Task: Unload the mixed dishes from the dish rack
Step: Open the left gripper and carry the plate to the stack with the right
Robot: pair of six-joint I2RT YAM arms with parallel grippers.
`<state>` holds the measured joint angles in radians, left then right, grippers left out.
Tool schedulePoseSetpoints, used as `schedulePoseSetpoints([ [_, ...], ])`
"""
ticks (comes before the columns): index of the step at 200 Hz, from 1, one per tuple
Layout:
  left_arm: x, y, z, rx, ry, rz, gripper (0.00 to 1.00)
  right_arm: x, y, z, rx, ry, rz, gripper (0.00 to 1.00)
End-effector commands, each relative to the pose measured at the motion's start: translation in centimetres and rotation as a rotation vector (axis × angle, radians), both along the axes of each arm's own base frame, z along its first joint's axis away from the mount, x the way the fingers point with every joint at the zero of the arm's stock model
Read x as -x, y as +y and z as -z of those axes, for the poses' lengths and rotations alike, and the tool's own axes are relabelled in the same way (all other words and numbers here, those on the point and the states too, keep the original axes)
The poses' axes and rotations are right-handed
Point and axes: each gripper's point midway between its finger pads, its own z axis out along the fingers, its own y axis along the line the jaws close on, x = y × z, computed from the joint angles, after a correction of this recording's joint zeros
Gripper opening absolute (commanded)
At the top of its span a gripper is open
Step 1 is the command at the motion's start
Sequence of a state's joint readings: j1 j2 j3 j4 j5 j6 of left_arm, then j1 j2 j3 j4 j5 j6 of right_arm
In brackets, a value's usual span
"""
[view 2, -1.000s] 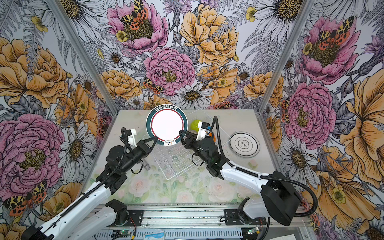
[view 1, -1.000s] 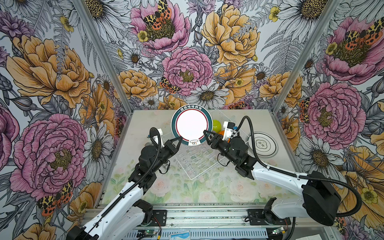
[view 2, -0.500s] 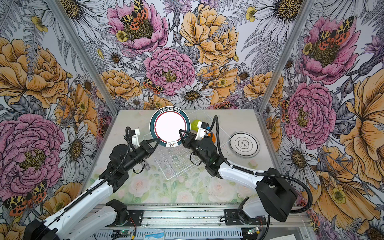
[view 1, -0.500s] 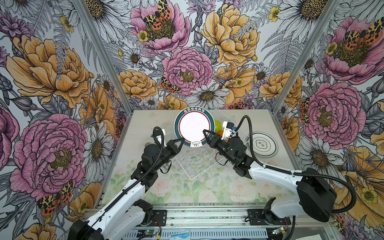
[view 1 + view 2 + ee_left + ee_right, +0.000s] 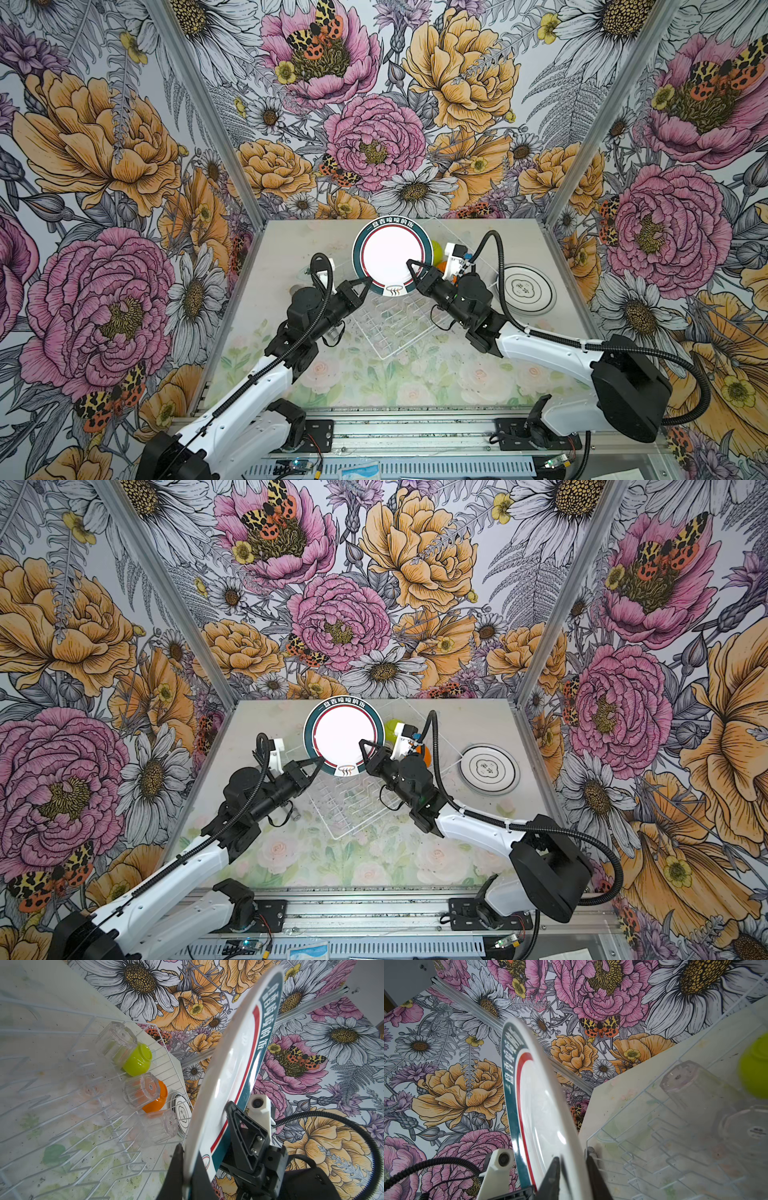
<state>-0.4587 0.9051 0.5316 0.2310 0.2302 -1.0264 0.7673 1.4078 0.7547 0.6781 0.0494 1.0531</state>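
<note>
Left claw (image 5: 369, 281), right claw (image 5: 413, 268) both clamped on plate (image 5: 392, 255) rim, upright over dish rack (image 5: 395, 332) near bench far edge. Risk: uneven pull twists plate free, and it falls onto tumblers (image 5: 141, 1093).

The left arm (image 5: 249, 384) and right arm (image 5: 544, 347) are reaching from the lower corners of both top views toward the centre, the left gripper (image 5: 367, 283) and right gripper (image 5: 412, 267) each clamping shut, pointing toward one another.
</note>
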Motion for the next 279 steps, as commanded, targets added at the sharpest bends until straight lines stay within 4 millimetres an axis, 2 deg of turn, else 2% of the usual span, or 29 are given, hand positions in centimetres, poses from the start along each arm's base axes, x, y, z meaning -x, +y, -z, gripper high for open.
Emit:
schedulePoseSetpoints([
  [1,0.1,-0.3,-3.6,0.006,-0.125,0.018,0.00,0.1,0.6,-0.5,-0.011,-0.030,-0.033,0.00],
  [66,-0.1,-0.3,-3.3,-0.014,-0.125,0.018,0.00,-0.5,-0.5,1.2,-0.013,0.022,0.023,0.00],
  [129,-0.4,-0.4,-2.6,-0.029,-0.117,0.016,0.00,-0.3,-2.0,1.3,-0.016,0.028,0.069,0.00],
  [136,-0.4,-0.4,-2.6,-0.030,-0.117,0.015,0.06,-0.2,-2.2,1.4,-0.014,0.028,0.072,0.00],
  [144,-0.4,-0.3,-2.6,-0.032,-0.116,0.014,0.21,-0.2,-2.3,1.4,-0.015,0.029,0.077,0.00],
  [154,-0.5,-0.3,-2.5,-0.033,-0.114,0.010,0.48,-0.3,-2.4,1.5,-0.012,0.032,0.082,0.00],
  [163,-0.4,-0.3,-2.4,-0.035,-0.114,0.010,0.80,-0.3,-2.5,1.5,-0.011,0.033,0.087,0.00],
  [169,-0.4,-0.2,-2.4,-0.039,-0.119,0.010,0.96,-0.3,-2.6,1.6,-0.009,0.035,0.091,0.00],
  [171,-0.4,-0.2,-2.4,-0.039,-0.120,0.009,0.98,-0.3,-2.7,1.6,-0.009,0.035,0.092,0.00],
  [208,0.1,0.6,-2.3,-0.074,-0.137,-0.009,0.99,-0.6,-3.4,2.6,-0.012,0.064,0.112,0.00],
  [232,0.5,1.3,-1.8,-0.139,-0.157,-0.022,0.98,-0.9,-4.5,2.7,-0.016,0.067,0.129,0.00],
  [253,1.2,1.8,-1.2,-0.178,-0.188,-0.038,0.99,-1.3,-6.6,2.3,-0.040,0.069,0.163,0.00],
  [279,1.6,2.4,-0.1,-0.220,-0.210,-0.062,0.99,-1.3,-10.2,1.9,-0.037,0.060,0.239,0.00],
])
